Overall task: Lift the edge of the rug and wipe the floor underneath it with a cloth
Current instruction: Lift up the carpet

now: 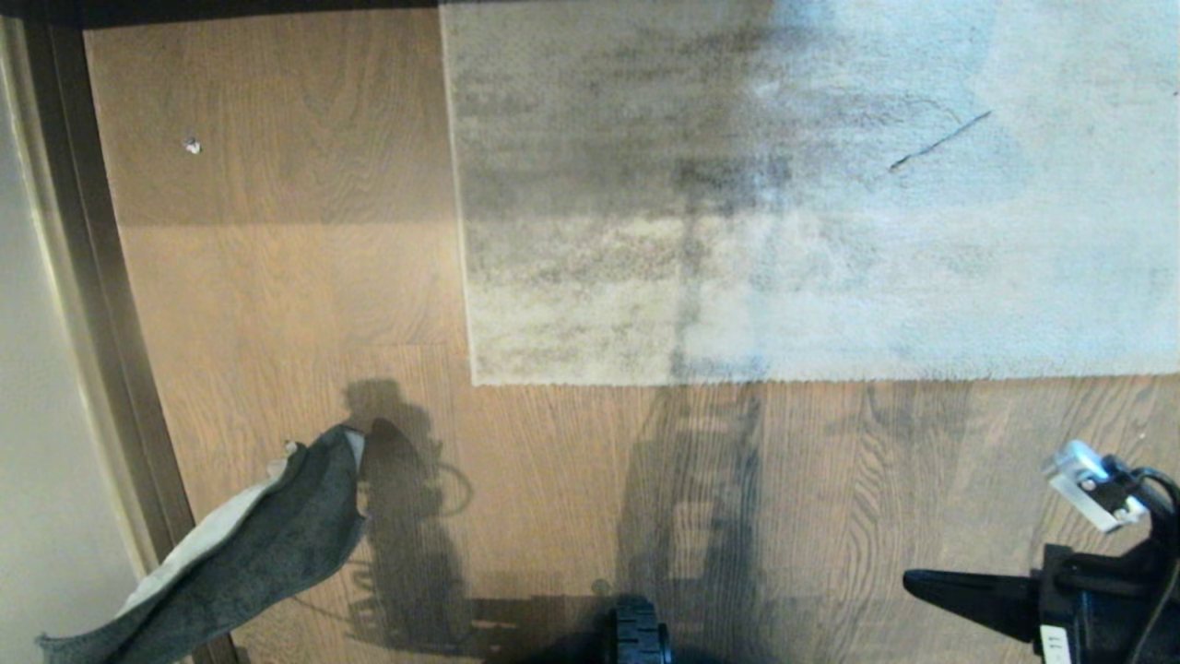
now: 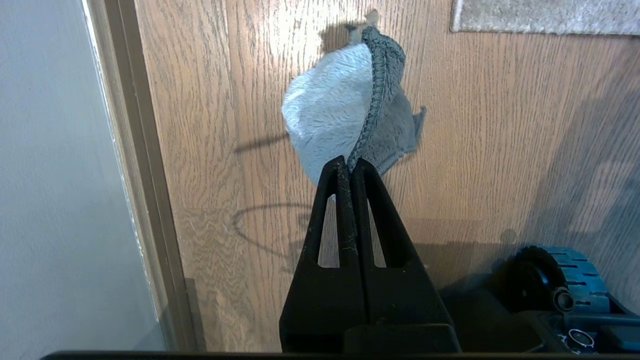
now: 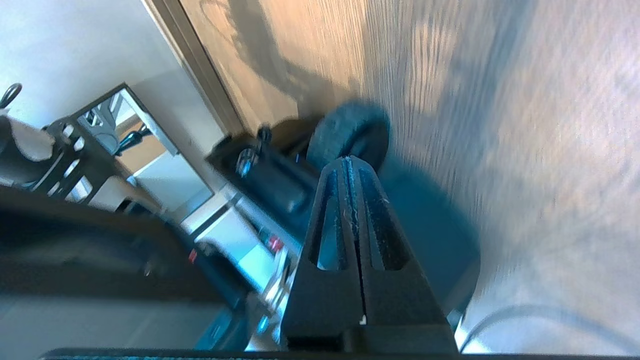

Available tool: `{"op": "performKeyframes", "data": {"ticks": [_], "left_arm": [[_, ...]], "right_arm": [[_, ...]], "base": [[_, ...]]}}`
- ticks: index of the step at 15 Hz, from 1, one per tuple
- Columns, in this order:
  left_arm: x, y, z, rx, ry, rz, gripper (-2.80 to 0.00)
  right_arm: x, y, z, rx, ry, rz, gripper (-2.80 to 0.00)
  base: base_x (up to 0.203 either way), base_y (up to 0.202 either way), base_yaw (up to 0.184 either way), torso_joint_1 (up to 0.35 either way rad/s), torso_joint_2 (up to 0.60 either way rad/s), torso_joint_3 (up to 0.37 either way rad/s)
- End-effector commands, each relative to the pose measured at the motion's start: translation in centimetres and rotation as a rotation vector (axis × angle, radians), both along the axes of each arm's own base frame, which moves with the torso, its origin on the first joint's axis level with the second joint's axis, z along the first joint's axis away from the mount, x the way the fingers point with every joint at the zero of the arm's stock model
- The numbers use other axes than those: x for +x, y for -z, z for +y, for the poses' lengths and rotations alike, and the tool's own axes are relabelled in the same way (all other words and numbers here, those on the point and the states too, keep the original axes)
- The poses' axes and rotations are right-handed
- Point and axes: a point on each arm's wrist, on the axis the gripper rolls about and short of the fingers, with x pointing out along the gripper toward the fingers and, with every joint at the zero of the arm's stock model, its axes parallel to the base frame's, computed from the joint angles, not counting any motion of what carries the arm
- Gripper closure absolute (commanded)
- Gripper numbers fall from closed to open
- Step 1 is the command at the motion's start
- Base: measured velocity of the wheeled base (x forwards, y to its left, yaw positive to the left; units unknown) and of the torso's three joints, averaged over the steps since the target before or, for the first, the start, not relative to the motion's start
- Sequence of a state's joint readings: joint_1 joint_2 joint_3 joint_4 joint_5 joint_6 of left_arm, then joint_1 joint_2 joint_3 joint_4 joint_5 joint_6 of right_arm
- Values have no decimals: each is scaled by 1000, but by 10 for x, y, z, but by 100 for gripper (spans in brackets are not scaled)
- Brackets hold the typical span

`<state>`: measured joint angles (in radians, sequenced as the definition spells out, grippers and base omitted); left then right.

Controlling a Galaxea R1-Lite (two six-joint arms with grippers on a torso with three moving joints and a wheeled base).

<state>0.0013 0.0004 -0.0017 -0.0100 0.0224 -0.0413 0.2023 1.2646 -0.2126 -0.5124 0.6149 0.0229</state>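
The pale grey-beige rug (image 1: 811, 203) lies flat on the brown plank floor (image 1: 553, 480). Its near rug edge (image 1: 793, 378) runs straight to a square corner on the left. The cloth (image 1: 249, 544), dark grey with an off-white face, hangs at lower left, well short of that corner. In the left wrist view my left gripper (image 2: 350, 167) is shut on the cloth (image 2: 345, 105), which droops above the floor, with the rug corner (image 2: 460, 22) beyond. My right gripper (image 1: 908, 579) is at lower right above bare floor, pointing left, and is shut (image 3: 348, 159) on nothing.
A dark baseboard (image 1: 92, 304) and a pale wall (image 1: 37, 415) run along the left. A small light speck (image 1: 192, 145) lies on the floor left of the rug. The base's wheel (image 1: 639, 632) shows at the bottom centre, between the arms.
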Motion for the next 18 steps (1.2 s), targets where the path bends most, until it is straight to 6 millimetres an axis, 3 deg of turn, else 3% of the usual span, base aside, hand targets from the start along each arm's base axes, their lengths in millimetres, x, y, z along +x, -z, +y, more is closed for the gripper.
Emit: {"op": "performKeyframes", "data": {"ticks": [1,6,9,14,18], "left_arm": [[0,0,0,0,-1,-1,0],[0,0,0,-2,-1,-1,0],[0,0,0,-2,-1,-1,0],[0,0,0,-2,-1,-1,0],[0,0,0,-2,-1,-1,0]], "right_arm": [[23,11,11,23,-18,28,0],[38,12,40,93,72,67,0],[49,14,69,158,164,62,0],[40,17,100,207,264,100,0],[41,34,117,168,381,105,0]], "base": [[0,0,0,0,0,0],[0,0,0,0,0,0],[0,0,0,0,0,0],[0,0,0,0,0,0],[0,0,0,0,0,0]]}}
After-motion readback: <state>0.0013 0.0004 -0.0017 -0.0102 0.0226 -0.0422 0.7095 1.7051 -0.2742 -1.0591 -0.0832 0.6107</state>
